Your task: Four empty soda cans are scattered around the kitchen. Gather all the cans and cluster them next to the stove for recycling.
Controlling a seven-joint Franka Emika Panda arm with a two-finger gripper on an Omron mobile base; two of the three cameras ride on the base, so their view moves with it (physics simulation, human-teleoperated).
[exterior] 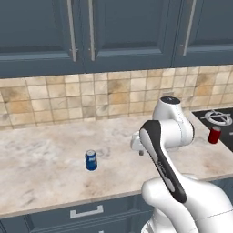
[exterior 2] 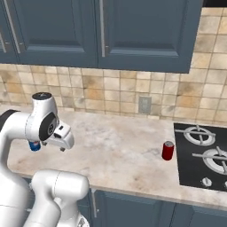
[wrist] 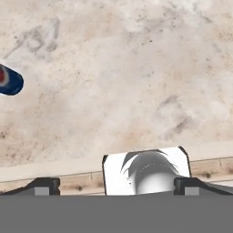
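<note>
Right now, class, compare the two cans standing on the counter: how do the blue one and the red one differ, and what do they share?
Colour: the blue can is blue with a white band; the red can is plain red.
Place: the red can stands right beside the stove; the blue can stands far from it, out on the open marble counter.
Shared: both stand upright, with silvery tops, and neither is held.

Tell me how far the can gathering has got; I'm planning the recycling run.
Done: one red soda can stands beside the black glass stove. In hand: nothing; the open gripper hangs over marble counter. Left: the blue soda can, standing far from the stove, plus the remaining cans.
</note>
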